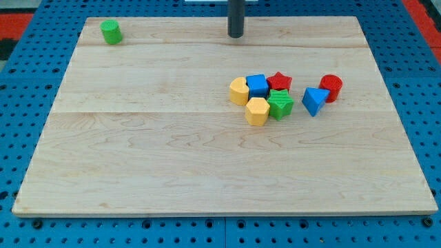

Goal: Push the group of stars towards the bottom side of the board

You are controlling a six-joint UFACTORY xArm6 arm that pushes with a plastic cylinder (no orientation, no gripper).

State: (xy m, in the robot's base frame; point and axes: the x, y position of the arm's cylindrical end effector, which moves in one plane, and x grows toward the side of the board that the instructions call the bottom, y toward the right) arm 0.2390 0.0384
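Nearest block: yellow hexagonal block [256,111], at the lower edge of the cluster, touching the green star [280,104] on its right.
Stars: green star directly below the red star [279,81], the two touching, right of the board's [138,172] centre.
Cluster: blue cube [258,85] left of the red star; yellow rounded block [238,91] leftmost.
Right pair: blue triangular block [314,100] beside the red cylinder [331,87].
Far corner: green cylinder [110,32], top left.
Arm: rod upright at the view's top.
My tip [236,35]: well beyond the cluster, touching no block; it has no pincer and holds nothing.
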